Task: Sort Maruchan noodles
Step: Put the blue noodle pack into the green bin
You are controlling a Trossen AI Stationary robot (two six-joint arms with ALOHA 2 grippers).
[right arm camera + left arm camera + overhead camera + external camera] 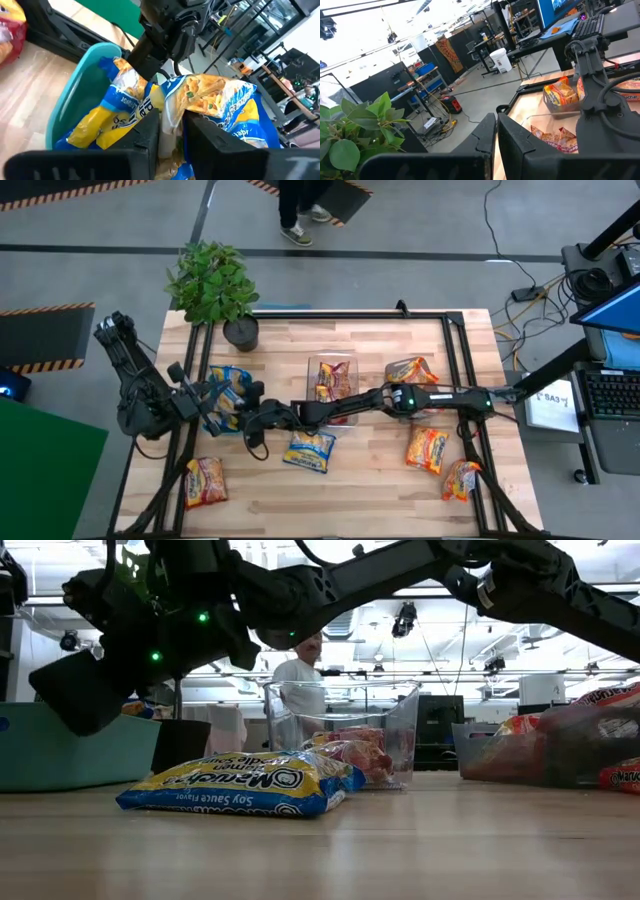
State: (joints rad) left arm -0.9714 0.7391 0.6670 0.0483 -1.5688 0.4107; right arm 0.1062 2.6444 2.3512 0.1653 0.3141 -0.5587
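Observation:
Maruchan noodles lie sorted by colour. Blue-edged packets (107, 112) fill the teal bin (70, 95) at the table's left, and pink ones (333, 380) sit in the clear bin (340, 720). My right gripper (171, 132) reaches across the table over the teal bin (222, 372) and is shut on a blue-and-yellow packet (220, 105). One blue packet (240, 785) lies flat on the table, and orange ones (427, 448) lie loose. My left gripper (496, 135) waits shut and level by the left edge. My right gripper pinches an edge of the blue-and-yellow packet (172, 107) between its two fingers. The fingers come nearly level from the table's right side. The packet stands up beyond the fingertips over the packets in the teal bin; whether it rests on them I cannot tell.
A potted plant (212, 285) stands at the far left corner. A grey bin with orange packets (410, 370) sits right of the clear bin. Loose orange packets lie at the near left (205, 480) and near right (462, 478). A person (300, 690) stands beyond the table.

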